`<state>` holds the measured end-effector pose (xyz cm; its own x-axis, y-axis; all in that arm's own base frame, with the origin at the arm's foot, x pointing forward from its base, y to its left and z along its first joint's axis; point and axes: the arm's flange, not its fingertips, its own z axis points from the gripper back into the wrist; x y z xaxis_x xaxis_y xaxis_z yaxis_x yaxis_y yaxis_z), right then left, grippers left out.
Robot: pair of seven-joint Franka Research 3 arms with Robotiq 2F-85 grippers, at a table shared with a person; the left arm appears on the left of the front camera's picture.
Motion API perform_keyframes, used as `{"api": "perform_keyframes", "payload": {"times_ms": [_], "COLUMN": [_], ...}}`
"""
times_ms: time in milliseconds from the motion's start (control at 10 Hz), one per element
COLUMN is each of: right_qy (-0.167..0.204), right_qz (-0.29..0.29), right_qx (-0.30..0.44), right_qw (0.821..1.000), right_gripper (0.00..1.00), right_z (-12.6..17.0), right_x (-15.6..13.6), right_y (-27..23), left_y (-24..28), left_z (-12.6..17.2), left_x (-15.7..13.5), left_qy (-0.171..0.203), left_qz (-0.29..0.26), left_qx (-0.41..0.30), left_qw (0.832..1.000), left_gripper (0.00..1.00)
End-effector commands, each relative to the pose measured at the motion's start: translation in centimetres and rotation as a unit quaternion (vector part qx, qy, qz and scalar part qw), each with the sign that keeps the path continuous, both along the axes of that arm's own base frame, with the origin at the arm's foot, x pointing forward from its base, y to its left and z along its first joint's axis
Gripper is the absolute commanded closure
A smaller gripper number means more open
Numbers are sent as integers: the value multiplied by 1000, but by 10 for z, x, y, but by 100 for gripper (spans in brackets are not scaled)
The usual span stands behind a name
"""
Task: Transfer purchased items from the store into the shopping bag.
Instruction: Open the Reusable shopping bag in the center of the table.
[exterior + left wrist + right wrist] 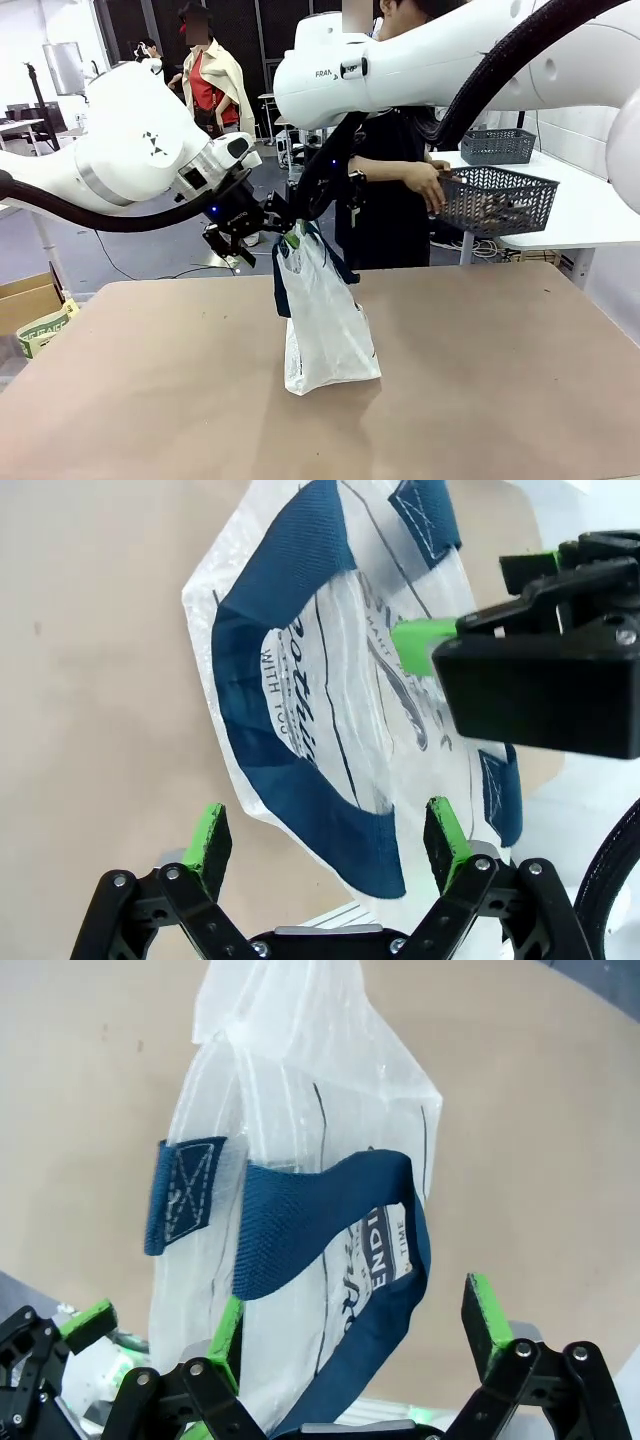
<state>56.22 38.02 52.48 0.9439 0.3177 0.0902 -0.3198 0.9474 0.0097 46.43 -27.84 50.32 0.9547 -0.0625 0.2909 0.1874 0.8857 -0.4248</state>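
Both my jaws are gaping wide at the shopping bag (325, 320); purchased items (488, 207) are lying unbagged in the grey basket beyond it.

tan table (500, 380), shopping bag (325, 330) standing on it

Items (487, 211) inside basket (522, 184) indistinct

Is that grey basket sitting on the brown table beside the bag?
No, a person's hand holds the grey basket up beyond the brown table.
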Motion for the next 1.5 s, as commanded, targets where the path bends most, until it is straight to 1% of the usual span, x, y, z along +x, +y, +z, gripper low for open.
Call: {"api": "perform_keyframes", "payload": {"times_ms": [0, 100, 200, 500, 600, 1400], "right_qy": [27, 16, 18, 26, 28, 27], "right_qz": [-8, 23, 33, 35, 36, 38], "right_qx": [0, 2, 2, 10, 11, 19], "right_qw": [1000, 1000, 999, 999, 999, 999], "right_gripper": [0, 0, 20, 80, 100, 100], "right_z": [-10, -14, -16, -15, -15, -8], "right_x": [4, 3, 3, 4, 5, 0], "right_y": [-1, -3, -4, -3, -2, -9], "left_y": [0, 2, 1, 2, 2, 4], "left_z": [-2, -7, -6, -4, -3, 0], "left_x": [7, 3, 3, 5, 5, 6], "left_qy": [-2, -46, -40, -39, -39, -39], "left_qz": [-1, -44, -41, -35, -34, -38], "left_qx": [-8, 11, 16, 13, 15, 21], "left_qw": [1000, 998, 998, 999, 999, 998], "left_gripper": [0, 4, 23, 83, 100, 100]}}
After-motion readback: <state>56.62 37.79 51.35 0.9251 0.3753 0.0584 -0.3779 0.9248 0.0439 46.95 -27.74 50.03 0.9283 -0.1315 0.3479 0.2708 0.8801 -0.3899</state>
